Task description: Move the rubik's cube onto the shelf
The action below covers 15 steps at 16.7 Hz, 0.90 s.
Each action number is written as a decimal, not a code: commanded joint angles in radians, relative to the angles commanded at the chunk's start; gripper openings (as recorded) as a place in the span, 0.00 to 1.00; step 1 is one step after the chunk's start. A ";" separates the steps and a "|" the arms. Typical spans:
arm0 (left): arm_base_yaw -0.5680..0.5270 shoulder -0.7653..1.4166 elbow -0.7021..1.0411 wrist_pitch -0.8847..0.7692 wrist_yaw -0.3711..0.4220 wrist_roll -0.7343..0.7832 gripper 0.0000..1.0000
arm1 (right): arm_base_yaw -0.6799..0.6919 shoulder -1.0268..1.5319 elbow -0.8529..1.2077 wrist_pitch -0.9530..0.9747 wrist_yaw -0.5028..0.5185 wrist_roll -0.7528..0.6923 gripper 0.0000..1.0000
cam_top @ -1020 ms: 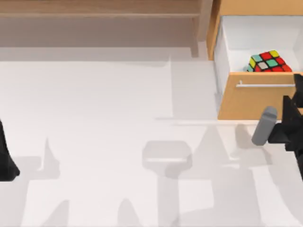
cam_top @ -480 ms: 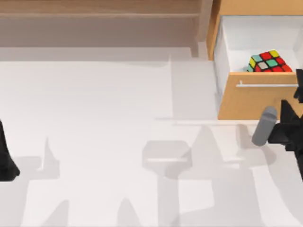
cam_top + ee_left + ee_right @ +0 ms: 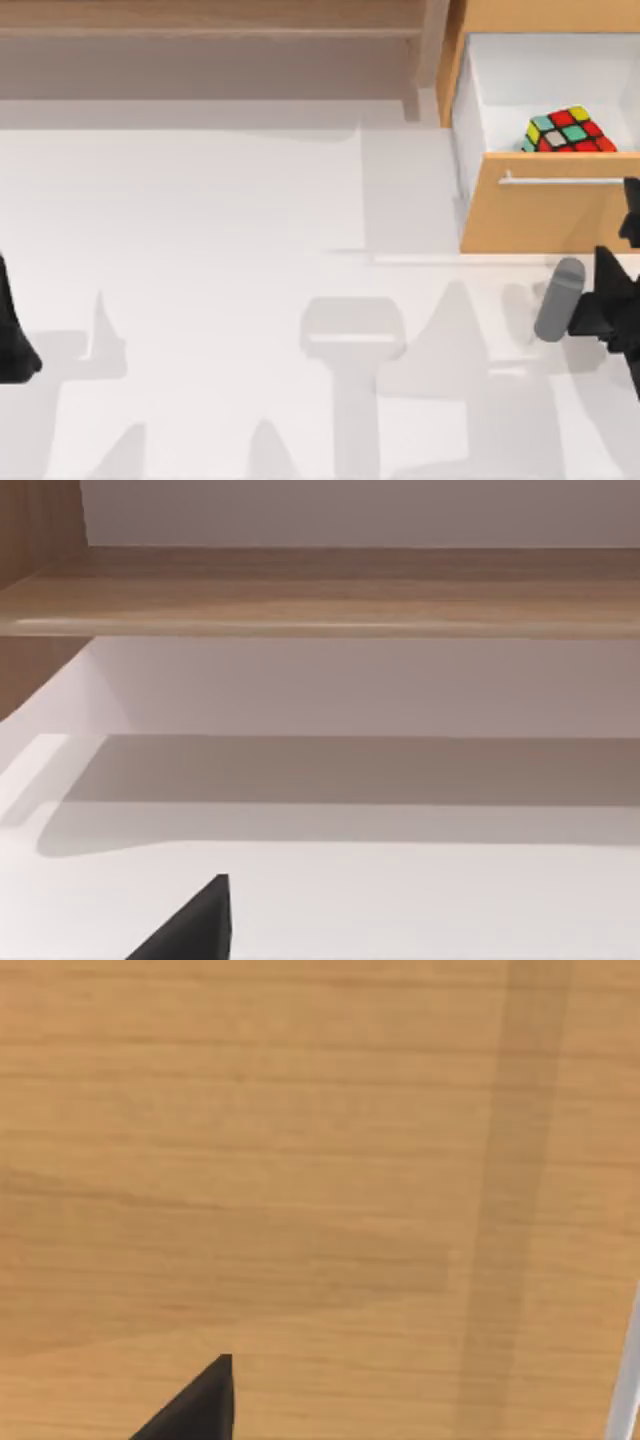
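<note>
The rubik's cube [image 3: 567, 130] is sitting in the open drawer [image 3: 545, 205] at the table's far right corner, just beyond my right gripper [image 3: 612, 300], which is hovering before the drawer front; whether its fingers are spread I cannot tell, the frame edge is cutting it off. The shelf [image 3: 210, 18] is lying along the far edge, leftward. My left gripper [image 3: 10, 335] is idling at the left edge.

Multicoloured rubik's cube [image 3: 567, 130], light-brown shelf [image 3: 210, 18], orange-brown drawer front [image 3: 540, 215].
</note>
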 joint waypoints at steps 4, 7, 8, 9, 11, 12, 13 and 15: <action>0.000 0.000 0.000 0.000 0.000 0.000 1.00 | 0.004 0.045 0.006 -0.022 -0.002 0.004 1.00; 0.000 0.000 0.000 0.000 0.000 0.000 1.00 | 0.074 0.024 0.056 -0.072 -0.007 0.046 1.00; 0.000 0.000 0.000 0.000 0.000 0.000 1.00 | 0.115 0.012 0.086 -0.106 -0.009 0.072 1.00; 0.000 0.000 0.000 0.000 0.000 0.000 1.00 | 0.162 0.001 0.120 -0.148 -0.011 0.103 1.00; 0.000 0.000 0.000 0.000 0.000 0.000 1.00 | 0.259 -0.011 0.211 -0.264 -0.013 0.178 1.00; 0.000 0.000 0.000 0.000 0.000 0.000 1.00 | 0.300 -0.011 0.263 -0.335 -0.013 0.221 1.00; 0.000 0.000 0.000 0.000 0.000 0.000 1.00 | 0.337 -0.008 0.319 -0.413 -0.012 0.266 1.00; 0.000 0.000 0.000 0.000 0.000 0.000 1.00 | 0.405 0.006 0.446 -0.596 -0.013 0.365 1.00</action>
